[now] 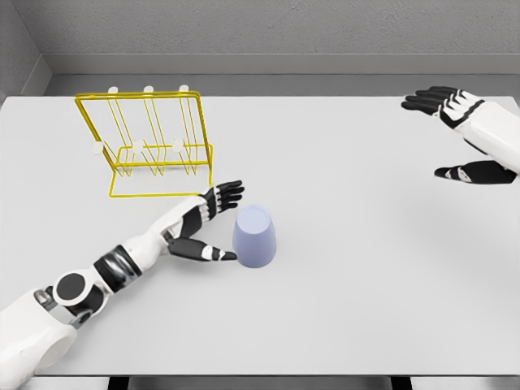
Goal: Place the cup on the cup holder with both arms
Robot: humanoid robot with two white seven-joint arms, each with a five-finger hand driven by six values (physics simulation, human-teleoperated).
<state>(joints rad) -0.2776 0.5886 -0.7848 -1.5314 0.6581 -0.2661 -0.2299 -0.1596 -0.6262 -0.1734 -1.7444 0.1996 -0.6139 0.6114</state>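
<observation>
White and jointed, the robot's left arm (97,272) reaches in from the lower left across a pale grey table (366,309), its left hand (207,223) spread wide just beside a lavender cup (255,236) that stands mouth-down near the table's middle. Thumb and fingers (227,193) flank the cup's left side, the thumb tip about touching its lower wall, though nothing is yet held. Behind the hand and to the left stands a yellow wire cup holder (150,146), its white-tipped pegs (149,89) upright and bare. Far off at the upper right, the right hand (459,134) hovers open over the table's edge, well apart from the cup. The step in hand appears to be the grasp: it would likely go best if the left fingers close evenly around the cup's tapered wall, low enough that the smooth sides do not slip upward out of the grip, and without nudging the cup sideways. Open tabletop lies to the cup's right and front, giving the right arm a free path inward; the tighter quarter is the holder's front rail, close behind the left knuckles, which a lifting arm should clear.
</observation>
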